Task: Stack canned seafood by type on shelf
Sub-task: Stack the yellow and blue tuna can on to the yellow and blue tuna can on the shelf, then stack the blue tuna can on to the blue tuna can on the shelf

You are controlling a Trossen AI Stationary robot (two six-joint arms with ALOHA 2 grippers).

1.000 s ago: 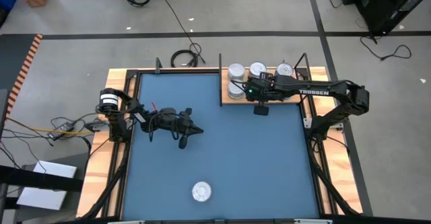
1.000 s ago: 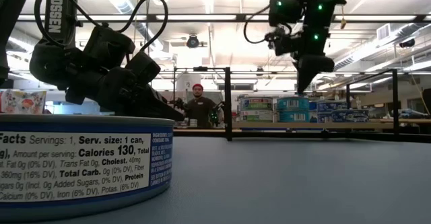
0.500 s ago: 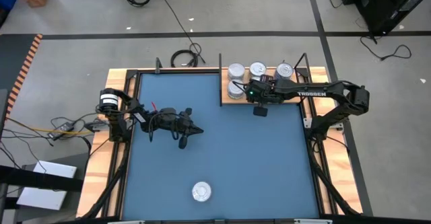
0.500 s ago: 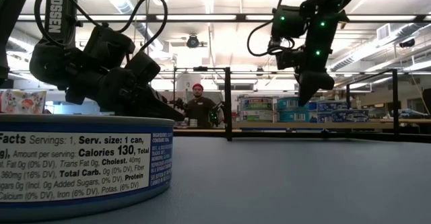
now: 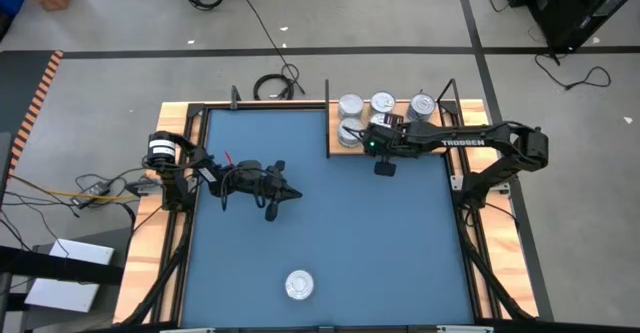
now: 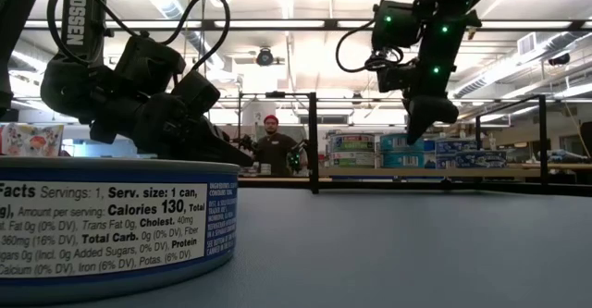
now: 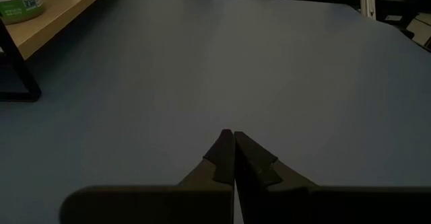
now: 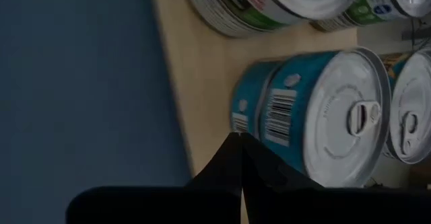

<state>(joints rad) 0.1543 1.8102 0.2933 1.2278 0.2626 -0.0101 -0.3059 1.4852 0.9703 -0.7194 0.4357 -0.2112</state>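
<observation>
The left gripper (image 5: 295, 194) is hovering over the left half of the blue mat (image 5: 330, 233), its fingers (image 7: 229, 158) clenched together and grasping nothing; only bare mat is lying ahead of them. The left arm is reaching in from the left edge of the table.

Near the middle of the front edge of the mat, a single tin (image 5: 298, 285) is sitting alone, lid up, well apart from both grippers. In the low view this tin (image 6: 116, 225) is filling the near left corner, showing a blue and white nutrition label.

At the far side, right of centre, the wooden board (image 5: 350, 146) is lying against the black frame, with tins (image 5: 383, 103) standing on it in a row along the far edge and at least one more (image 5: 350, 129) nearer. The right wrist view is showing teal-labelled tins (image 8: 303, 113) stacked beside green-labelled ones (image 8: 269, 2) on the board.

The right gripper (image 5: 352, 136) is hanging above the near-left part of the board, fingers (image 8: 236, 160) pressed shut and holding nothing, just beside a teal stack. The right arm is stretching in from the right edge of the table.

A person (image 6: 273, 149) is standing in the room beyond the table.
</observation>
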